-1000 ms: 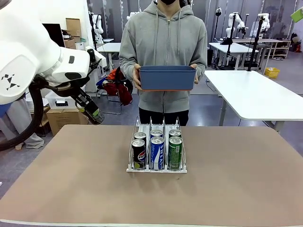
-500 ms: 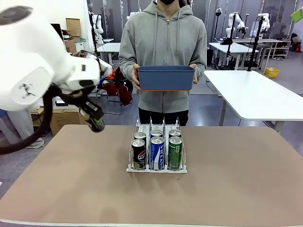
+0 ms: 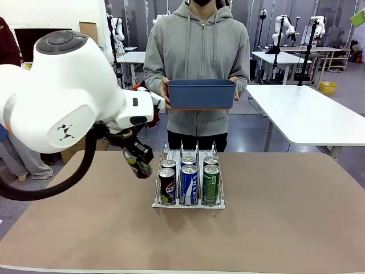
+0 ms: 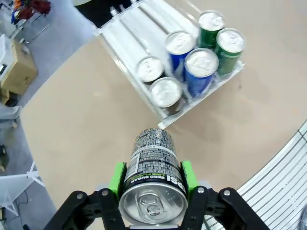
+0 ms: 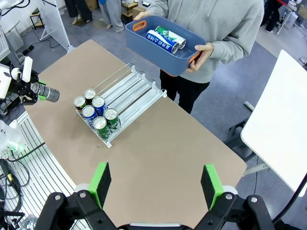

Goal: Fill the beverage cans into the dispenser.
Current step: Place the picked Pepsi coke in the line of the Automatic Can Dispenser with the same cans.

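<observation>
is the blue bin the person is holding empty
No, the blue bin holds two cans lying on their sides, a blue-and-white can and a green can.

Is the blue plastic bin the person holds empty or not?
Not empty: inside the blue plastic bin, the right wrist view shows a blue-and-white aluminium can and a green aluminium can lying down.
</observation>
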Tool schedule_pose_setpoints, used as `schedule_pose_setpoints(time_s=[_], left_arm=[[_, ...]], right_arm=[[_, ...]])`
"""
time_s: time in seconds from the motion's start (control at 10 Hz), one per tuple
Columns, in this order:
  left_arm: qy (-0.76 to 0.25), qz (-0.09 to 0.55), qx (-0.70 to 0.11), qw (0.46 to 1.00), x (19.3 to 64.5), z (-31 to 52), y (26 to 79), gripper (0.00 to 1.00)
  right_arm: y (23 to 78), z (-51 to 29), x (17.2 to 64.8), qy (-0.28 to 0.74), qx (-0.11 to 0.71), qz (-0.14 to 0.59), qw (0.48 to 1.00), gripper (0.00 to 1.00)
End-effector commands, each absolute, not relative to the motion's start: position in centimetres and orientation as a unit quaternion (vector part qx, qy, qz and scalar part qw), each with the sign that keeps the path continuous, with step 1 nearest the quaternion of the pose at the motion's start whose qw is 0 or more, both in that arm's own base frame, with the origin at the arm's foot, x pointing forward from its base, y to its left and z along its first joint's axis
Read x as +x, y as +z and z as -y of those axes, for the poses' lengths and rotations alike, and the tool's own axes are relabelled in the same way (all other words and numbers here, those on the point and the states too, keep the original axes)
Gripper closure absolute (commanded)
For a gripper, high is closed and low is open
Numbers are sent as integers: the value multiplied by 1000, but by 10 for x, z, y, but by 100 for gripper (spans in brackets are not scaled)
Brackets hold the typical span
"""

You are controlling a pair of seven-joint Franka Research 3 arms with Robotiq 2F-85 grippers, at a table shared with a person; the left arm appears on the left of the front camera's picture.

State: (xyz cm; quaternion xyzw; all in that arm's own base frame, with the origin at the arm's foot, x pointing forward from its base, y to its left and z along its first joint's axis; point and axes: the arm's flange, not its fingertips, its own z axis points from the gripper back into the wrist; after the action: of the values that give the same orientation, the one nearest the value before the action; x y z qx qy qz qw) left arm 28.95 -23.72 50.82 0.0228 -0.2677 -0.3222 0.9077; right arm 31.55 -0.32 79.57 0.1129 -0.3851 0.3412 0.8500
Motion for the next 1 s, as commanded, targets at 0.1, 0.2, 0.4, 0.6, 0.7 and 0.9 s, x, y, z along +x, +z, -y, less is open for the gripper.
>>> schedule_pose_setpoints(time_s=[0.1, 0.2, 0.4, 0.6, 0.7, 0.9], left_arm=[[-328, 269, -41, 905, 280, 238, 463, 42], [-331, 257, -48, 907, 280, 244, 454, 42], [-338, 263, -58, 902, 284, 250, 443, 42], [-332, 249, -36, 909, 301, 272, 467, 42], [-332, 249, -36, 909, 301, 272, 467, 42], [-335, 246, -42, 909, 304, 275, 460, 42]], right_arm=[[795, 3, 315, 342, 116, 383, 850, 0], [795, 3, 315, 342, 116, 383, 850, 0], [795, 3, 315, 342, 116, 383, 850, 0], [795, 3, 315, 342, 116, 383, 850, 0], [795, 3, 315, 342, 116, 383, 850, 0], [795, 3, 315, 342, 116, 383, 850, 0]])
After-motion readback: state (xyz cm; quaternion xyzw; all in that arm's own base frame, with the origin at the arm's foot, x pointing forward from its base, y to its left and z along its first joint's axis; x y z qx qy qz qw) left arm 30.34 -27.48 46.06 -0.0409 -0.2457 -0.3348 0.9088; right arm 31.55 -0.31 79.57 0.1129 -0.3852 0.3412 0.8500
